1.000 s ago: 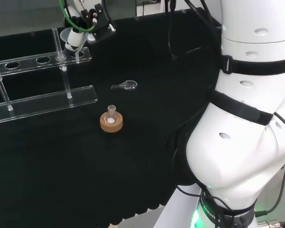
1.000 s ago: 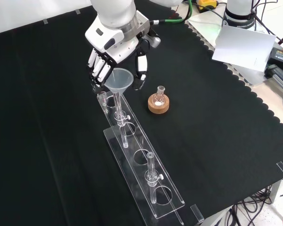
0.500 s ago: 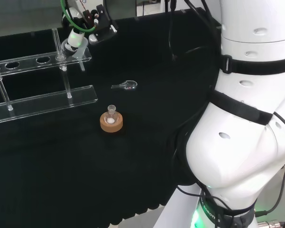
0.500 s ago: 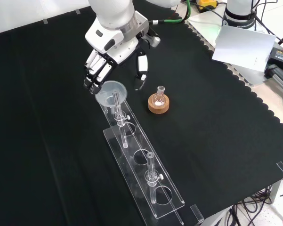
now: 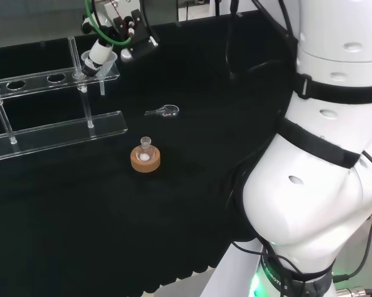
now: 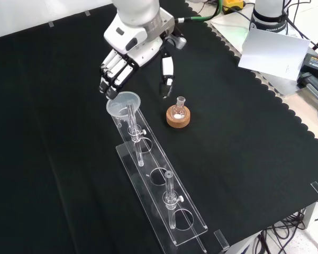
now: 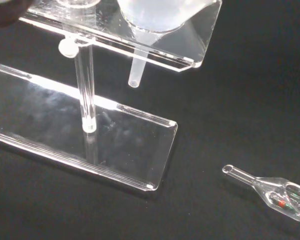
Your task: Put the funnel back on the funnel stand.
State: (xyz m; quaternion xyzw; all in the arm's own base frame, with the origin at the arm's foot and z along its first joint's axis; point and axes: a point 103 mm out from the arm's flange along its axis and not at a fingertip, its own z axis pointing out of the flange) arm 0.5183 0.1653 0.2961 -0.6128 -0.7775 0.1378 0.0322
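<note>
The funnel (image 6: pixel 123 103) is sitting in the end hole of the clear funnel stand (image 6: pixel 164 203), its stem hanging through the top shelf. The hand (image 6: pixel 139 50) is hovering at the funnel's 12 o'clock in the front view, fingers spread and holding nothing. At the funnel's 3 o'clock, a small flask (image 6: pixel 179 109) holding something white is resting in a cork ring (image 6: pixel 178 119).

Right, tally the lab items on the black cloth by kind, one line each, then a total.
Funnel: 1
Funnel stand: 1
Small flask on its cork ring: 1
Small glass scoop: 1
Total: 4
</note>
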